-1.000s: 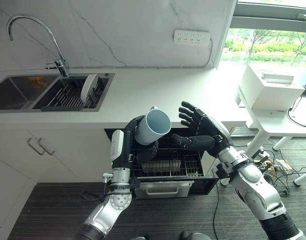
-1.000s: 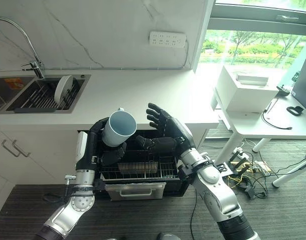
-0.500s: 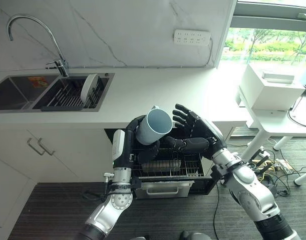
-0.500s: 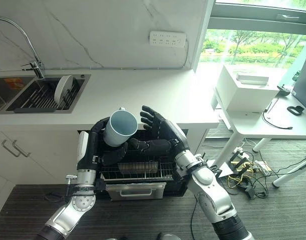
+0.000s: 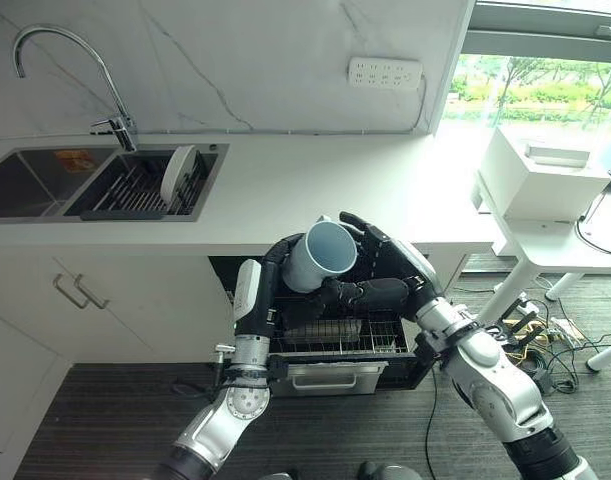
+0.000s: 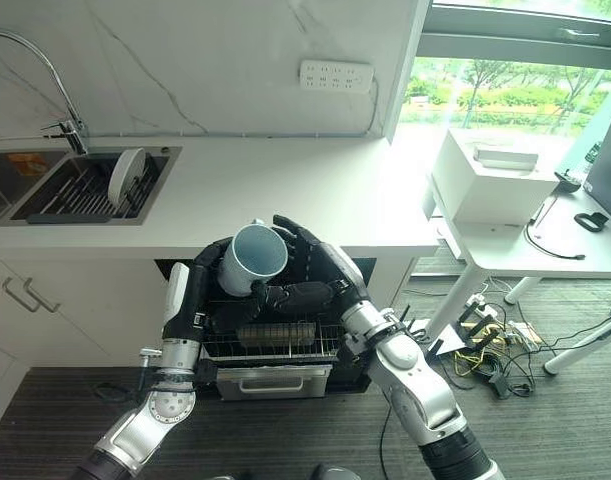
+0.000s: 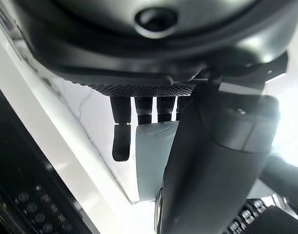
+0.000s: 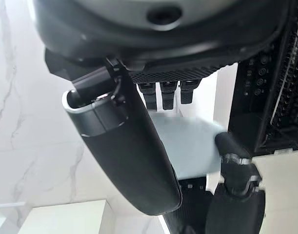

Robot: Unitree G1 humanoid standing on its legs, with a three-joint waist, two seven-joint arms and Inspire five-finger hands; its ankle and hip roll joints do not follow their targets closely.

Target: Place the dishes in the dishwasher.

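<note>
- White countertop (image 5: 315,190) spans the upper middle of the head views, under a marble wall with a socket strip (image 5: 385,73).
- Sink (image 5: 30,185) at upper left, with a curved tap (image 5: 60,60); beside it a dark drain rack (image 5: 135,190) holding one white plate (image 5: 178,174) on edge.
- Dishwasher (image 5: 325,340) below the counter edge, centre frame; its wire rack (image 5: 335,335) is pulled out, with a handle (image 5: 328,378) on the front.
- White table (image 5: 545,180) with a white box at right, near the window.
- Left hand (image 5: 285,262) centre frame, raised above the rack; fingers curled round the pale blue mug (image 5: 318,256) from the left side.
- Right hand (image 5: 380,275) just right of the mug; fingers open beside its far side, thumb crossing under. Right wrist view shows the fingers open, short of the mug wall.
- Mug tilted, mouth facing up toward the camera, held by the left hand above the open rack, clear of the wires.
</note>
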